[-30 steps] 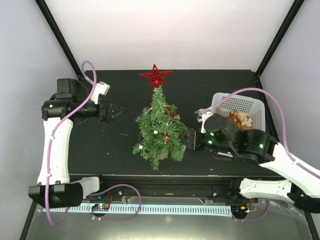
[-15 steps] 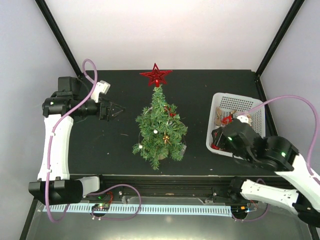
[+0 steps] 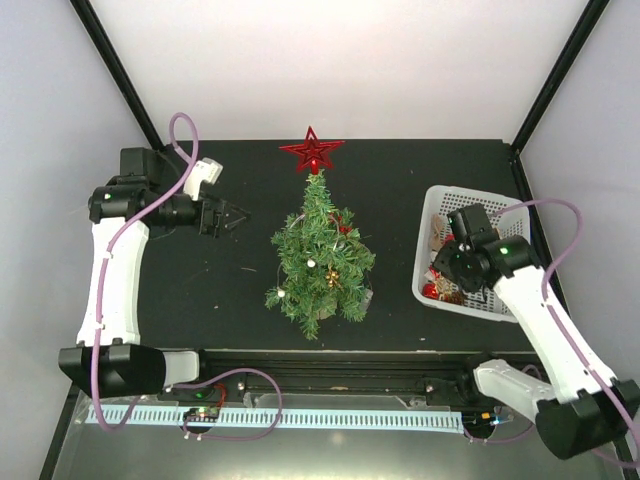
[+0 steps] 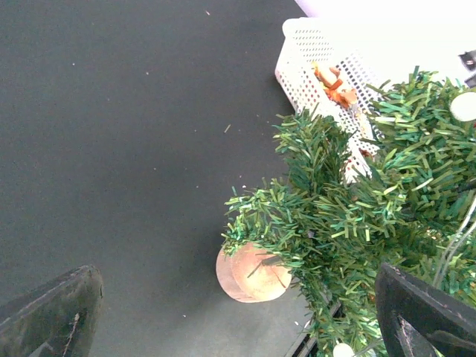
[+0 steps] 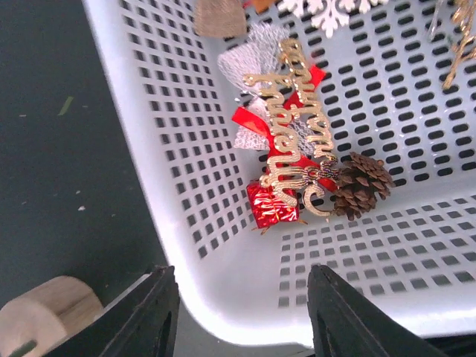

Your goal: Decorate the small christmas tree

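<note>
The small christmas tree stands mid-table with a red star on top and a few small ornaments among its branches. In the left wrist view its green branches and round brown base fill the right side. My left gripper hovers left of the tree, open and empty; its fingers frame the base. My right gripper hangs over the near-left corner of the white basket, open with nothing between its fingers. Below it lie a red gift box, gold script lettering and a pine cone.
The basket also holds a silver bow and a white snowflake. A round wooden piece shows just outside the basket's corner. Black frame posts rise at the table's back corners.
My right arm has swung away from the tree's right side to above the basket, and its jaws have opened a little wider. The left arm has barely moved.
</note>
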Action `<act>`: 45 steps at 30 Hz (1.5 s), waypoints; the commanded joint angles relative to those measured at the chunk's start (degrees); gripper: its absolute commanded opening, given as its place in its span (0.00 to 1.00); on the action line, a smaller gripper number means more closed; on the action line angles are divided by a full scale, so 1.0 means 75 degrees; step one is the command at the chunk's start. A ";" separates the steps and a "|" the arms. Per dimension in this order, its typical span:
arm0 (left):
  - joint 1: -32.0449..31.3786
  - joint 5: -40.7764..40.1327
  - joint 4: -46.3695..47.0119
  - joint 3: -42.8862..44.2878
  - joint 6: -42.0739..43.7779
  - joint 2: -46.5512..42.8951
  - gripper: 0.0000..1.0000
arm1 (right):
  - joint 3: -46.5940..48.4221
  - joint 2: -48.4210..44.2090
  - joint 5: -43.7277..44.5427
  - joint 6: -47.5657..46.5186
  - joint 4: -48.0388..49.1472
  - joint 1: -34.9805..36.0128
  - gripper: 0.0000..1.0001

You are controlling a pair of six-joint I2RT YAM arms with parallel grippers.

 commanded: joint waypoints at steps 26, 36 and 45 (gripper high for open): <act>-0.0031 0.0019 0.0007 0.0277 0.0313 0.0374 0.99 | -0.0863 0.4284 -0.0159 -0.1537 0.2429 -0.1585 0.44; -0.0041 -0.0015 -0.0157 0.0593 0.0392 0.0284 0.99 | -0.1034 0.3658 0.0108 -0.1687 0.2072 -0.1721 0.14; -0.0041 -0.0129 -0.0423 0.1222 0.0531 0.0120 0.99 | -0.0999 0.2508 0.0370 -0.1851 0.1355 -0.1722 0.01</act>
